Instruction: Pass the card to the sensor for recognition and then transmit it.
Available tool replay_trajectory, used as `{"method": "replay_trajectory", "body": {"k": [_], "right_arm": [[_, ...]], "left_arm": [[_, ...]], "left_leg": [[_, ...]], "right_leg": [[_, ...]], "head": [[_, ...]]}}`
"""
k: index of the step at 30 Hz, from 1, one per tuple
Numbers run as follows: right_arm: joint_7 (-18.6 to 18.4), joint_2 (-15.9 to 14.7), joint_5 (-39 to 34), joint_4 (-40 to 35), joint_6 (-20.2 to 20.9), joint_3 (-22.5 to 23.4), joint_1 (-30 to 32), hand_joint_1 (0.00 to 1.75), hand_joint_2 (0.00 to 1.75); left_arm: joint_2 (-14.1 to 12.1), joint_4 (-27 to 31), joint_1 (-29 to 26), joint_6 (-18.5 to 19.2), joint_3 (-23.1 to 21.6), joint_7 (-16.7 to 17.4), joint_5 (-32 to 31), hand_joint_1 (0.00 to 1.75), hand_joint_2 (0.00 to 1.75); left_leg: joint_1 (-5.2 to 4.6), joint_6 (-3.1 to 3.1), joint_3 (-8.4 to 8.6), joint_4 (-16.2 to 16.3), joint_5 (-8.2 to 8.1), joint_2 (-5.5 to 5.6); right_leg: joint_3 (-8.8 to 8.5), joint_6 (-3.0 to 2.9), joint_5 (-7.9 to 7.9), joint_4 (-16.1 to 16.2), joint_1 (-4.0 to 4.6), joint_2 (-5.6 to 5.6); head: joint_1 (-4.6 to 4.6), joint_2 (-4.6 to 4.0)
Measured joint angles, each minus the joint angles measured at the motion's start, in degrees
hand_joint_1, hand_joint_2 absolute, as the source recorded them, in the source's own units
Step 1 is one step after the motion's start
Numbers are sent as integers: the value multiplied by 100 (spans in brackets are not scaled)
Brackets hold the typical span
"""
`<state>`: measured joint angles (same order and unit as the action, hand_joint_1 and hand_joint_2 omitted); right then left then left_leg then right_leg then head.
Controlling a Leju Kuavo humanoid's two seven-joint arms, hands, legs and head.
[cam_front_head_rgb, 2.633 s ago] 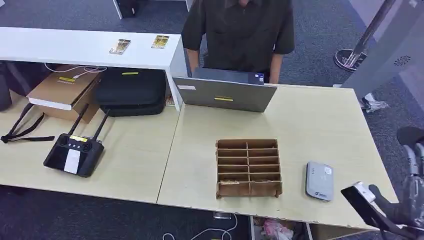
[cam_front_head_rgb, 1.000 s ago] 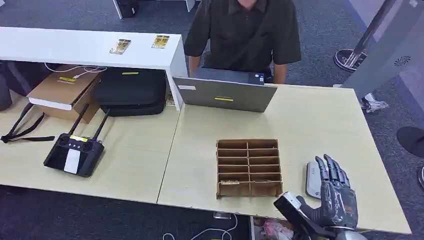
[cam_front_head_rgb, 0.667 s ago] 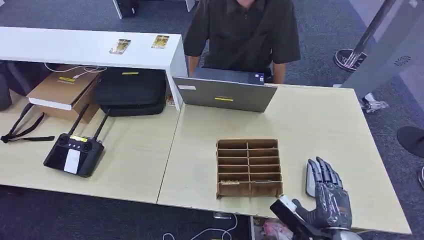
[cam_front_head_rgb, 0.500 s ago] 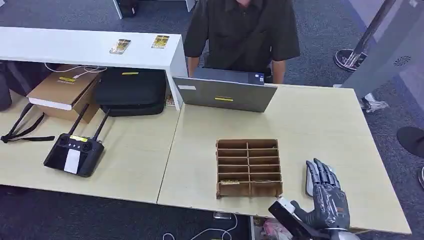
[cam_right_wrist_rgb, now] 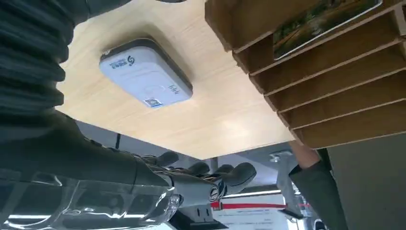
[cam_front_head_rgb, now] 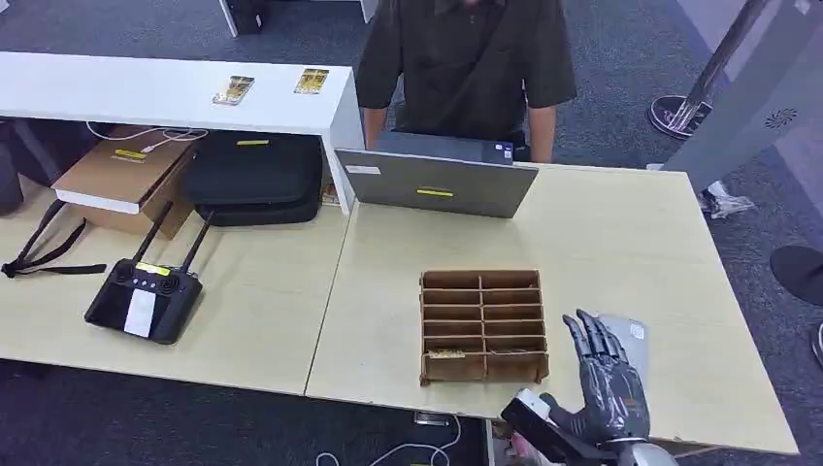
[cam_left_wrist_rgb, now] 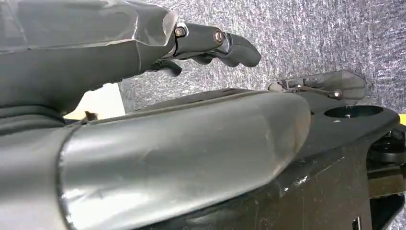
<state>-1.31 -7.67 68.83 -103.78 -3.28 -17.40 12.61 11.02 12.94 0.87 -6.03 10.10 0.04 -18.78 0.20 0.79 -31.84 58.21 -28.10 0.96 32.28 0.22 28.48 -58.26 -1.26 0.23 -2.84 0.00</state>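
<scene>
A wooden slotted rack stands near the front of the light wood table. A patterned card lies in one of its front slots, also visible as the card in the head view. The grey-white sensor lies flat to the rack's right, and my right hand covers its near left part. That hand hovers over the table's front edge between rack and sensor, fingers spread and holding nothing. The right wrist view shows the sensor and rack beyond my fingers. My left hand hangs over grey carpet, holding nothing.
A person stands behind a grey laptop at the table's far edge. On the left table are a black remote controller, a black case and a cardboard box. Two cards lie on a white shelf.
My right hand came in from beyond the table's right edge and has slid left, from over the sensor toward the rack's right front corner. Rack, sensor and card have not moved.
</scene>
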Motion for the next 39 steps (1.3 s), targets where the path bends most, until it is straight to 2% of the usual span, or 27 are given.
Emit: {"method": "replay_trajectory", "body": {"k": [19,32,39], "right_arm": [[94,9,184,496,-11,-218,-333,0,175],[208,-649,559,538,-15,-223,-352,0,175],[367,-789,522,658,-44,-229,-487,0,175]], "left_arm": [[-65,0,7,24,0,0,-129,0,0],[-155,-2,21,90,0,55,-208,0,0],[-184,0,26,131,0,70,-225,0,0]], "left_leg": [[0,0,1,0,0,0],[-1,0,0,1,0,0],[0,0,1,1,0,0]], "right_leg": [[0,0,0,0,0,0],[0,0,0,1,-1,0],[0,0,0,0,0,0]], "head": [[0,0],[-2,0],[0,0]]}}
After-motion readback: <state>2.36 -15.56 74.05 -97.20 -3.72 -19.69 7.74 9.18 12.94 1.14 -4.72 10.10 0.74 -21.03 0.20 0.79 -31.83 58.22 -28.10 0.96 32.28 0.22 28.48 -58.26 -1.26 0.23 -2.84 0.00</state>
